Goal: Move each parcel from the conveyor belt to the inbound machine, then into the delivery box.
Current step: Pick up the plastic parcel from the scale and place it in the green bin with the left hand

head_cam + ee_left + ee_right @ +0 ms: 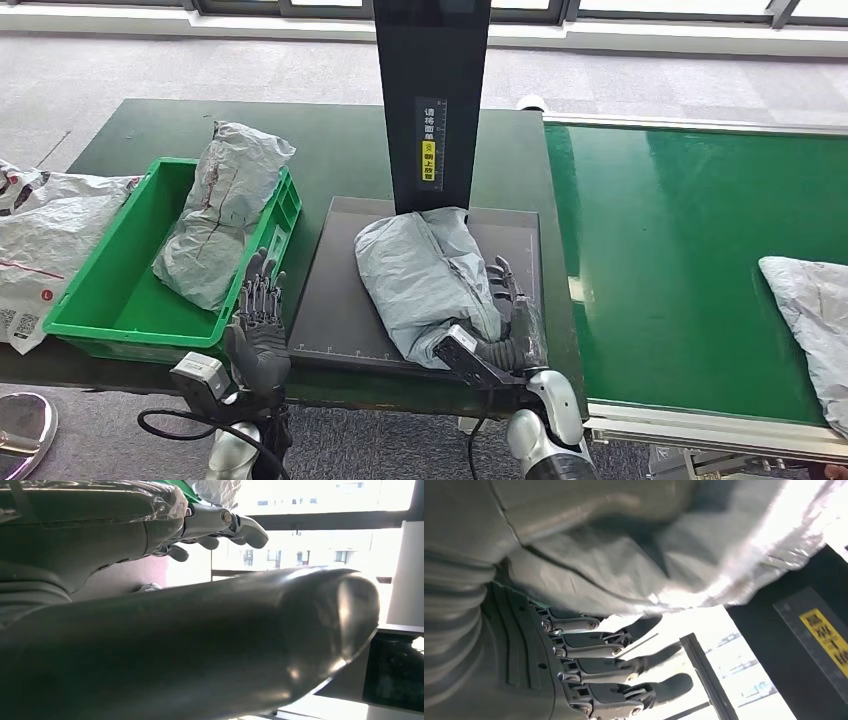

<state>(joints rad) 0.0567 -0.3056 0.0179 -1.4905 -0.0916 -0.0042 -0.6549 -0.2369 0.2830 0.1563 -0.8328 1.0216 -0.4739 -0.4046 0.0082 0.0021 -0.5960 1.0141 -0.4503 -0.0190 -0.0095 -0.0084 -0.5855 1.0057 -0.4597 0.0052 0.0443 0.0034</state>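
Grey plastic parcel [425,275] lies on the dark tray of the inbound machine [340,300], its far end against the foot of the machine's black upright post [432,100]. Right hand [505,320] sits at the parcel's near right side, fingers [624,667] extended along the wrapping and spread apart; palm touches the plastic, but whether it actually grips cannot be told. Left hand [258,325] hangs just left of the machine's tray, at the near right corner of the green delivery box [95,300], fingers up and apart, holding nothing. Second grey parcel [225,210] rests inside that box (tilted, far end propped over the rim). Right of the machine runs the green conveyor belt [680,250], with another grey parcel [815,310] at its right edge. White bags [45,235] lie left of the box.
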